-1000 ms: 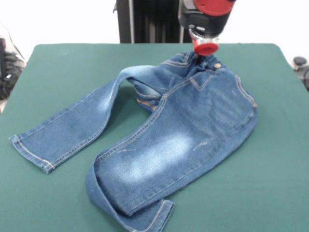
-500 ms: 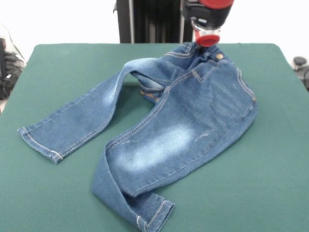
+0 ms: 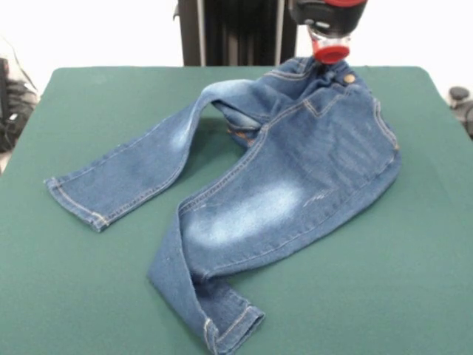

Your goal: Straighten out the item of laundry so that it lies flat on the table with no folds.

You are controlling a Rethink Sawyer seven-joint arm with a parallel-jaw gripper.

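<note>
Task status: incomplete. The jeans (image 3: 295,177) lie across the middle of the bench (image 3: 414,281), waistband at the far edge beneath the gripper (image 3: 330,52). Its fingers are clamped on the denim. One leg is doubled under near the front edge; the crotch is bunched. Both need flattening.

Gripper (image 3: 330,52) — cut off by the top edge; jeans (image 3: 295,177) — lower leg doubled under, underside hidden.
</note>
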